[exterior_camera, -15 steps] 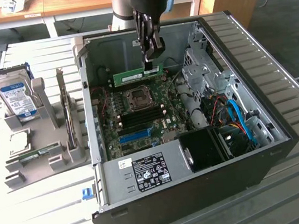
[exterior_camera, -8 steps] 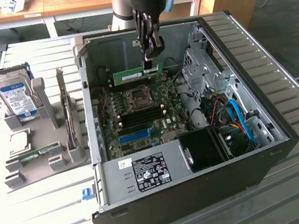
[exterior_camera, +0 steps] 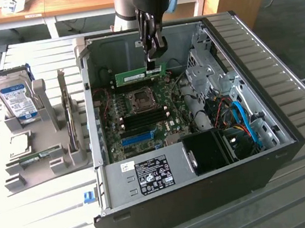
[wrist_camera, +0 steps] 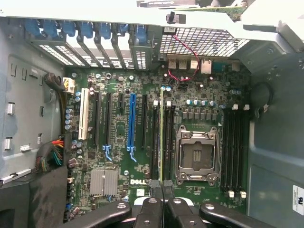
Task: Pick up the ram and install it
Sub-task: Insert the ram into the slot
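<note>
The hand (exterior_camera: 155,63), closed on one end of the green ram (exterior_camera: 135,76), holds it over the DELL motherboard (wrist_camera: 118,130), beside the CPU socket (wrist_camera: 197,154).

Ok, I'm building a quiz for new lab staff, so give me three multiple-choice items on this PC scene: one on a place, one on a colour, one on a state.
1. Where does the hard drive stand?
A) upright in the grey rack, outside the computer case
B) inside the case
C) on the floor

2. What colour is the ram?
A) red
B) white
C) green

3. What is the state of the gripper?
A) open and empty
B) shut on the ram
C) shut on a cable

Answers:
1 A: the drive with its blue-white label stands in the rack, at the exterior view's left of the case.
2 C: the stick is green.
3 B: the gripper pinches the ram's upper edge, above the motherboard.
</note>
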Available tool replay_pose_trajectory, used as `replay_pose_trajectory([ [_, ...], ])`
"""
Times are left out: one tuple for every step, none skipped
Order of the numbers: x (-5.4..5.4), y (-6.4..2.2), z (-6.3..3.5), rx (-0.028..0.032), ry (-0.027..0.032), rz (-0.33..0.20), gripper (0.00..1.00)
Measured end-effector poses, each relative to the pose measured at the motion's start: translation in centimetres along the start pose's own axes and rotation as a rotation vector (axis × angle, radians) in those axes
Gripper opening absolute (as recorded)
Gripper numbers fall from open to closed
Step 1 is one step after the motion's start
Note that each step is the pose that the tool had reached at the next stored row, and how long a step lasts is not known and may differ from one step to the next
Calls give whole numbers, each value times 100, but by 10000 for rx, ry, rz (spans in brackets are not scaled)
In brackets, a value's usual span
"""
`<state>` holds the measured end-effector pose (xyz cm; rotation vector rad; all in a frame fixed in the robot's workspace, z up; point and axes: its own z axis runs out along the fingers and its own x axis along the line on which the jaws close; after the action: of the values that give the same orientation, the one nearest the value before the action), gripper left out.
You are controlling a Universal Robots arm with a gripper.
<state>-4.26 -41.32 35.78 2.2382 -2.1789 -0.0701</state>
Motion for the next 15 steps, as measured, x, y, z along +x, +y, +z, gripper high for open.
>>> replay_pose_trajectory([
  [0,0,0,0,0,0,12],
  [0,0,0,0,0,0,12],
  [0,0,0,0,0,0,12],
  [0,0,0,0,0,-1,12],
  [0,0,0,0,0,0,12],
  [0,0,0,0,0,0,12],
  [0,0,0,0,0,0,12],
  [0,0,0,0,0,0,12],
  [0,0,0,0,0,0,12],
  [0,0,0,0,-1,0,12],
  [-1,-1,3,1,-2,0,12],
  [0,-1,15,1,-3,-1,12],
  [0,-1,28,0,0,0,12],
  [1,-2,41,0,0,0,12],
  [1,-3,54,0,-1,-1,12],
])
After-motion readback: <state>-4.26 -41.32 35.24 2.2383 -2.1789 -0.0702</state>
